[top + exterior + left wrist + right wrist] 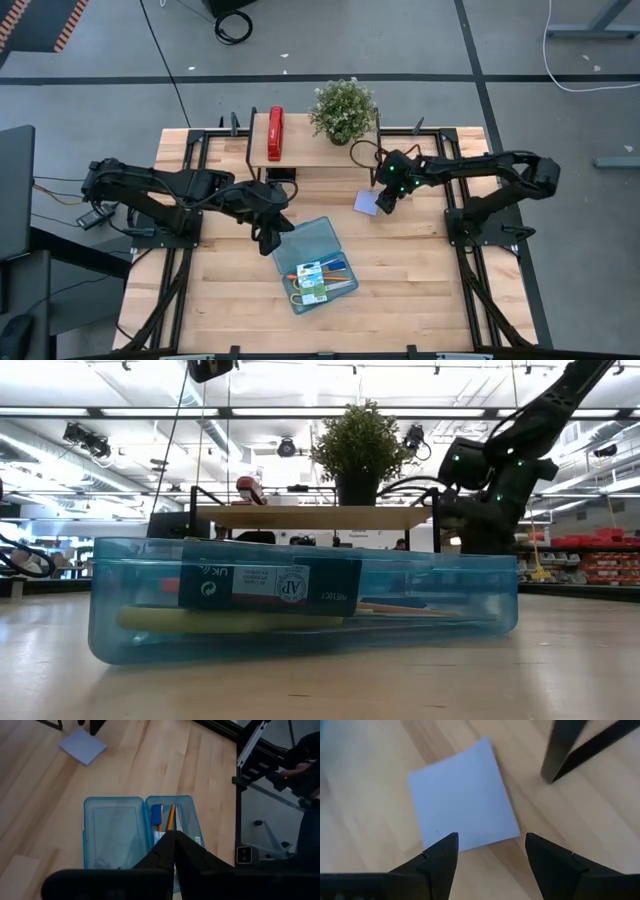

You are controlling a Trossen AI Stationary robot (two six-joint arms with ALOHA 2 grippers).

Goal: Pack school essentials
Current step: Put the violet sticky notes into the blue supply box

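Lavender sticky-note pad (464, 797) lies flat just beyond the open right end effector (490, 852)

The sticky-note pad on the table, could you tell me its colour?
Lavender sticky-note pad; clearest in the right wrist view.

The sticky-note pad (462, 805) was plain pale lavender against the light, grained wood of the worktop (420, 280). The hinged case (117, 832) was translucent blue, holding a blue eraser (157, 813) and orange pencils (170, 818). The stapler (275, 133) was red.
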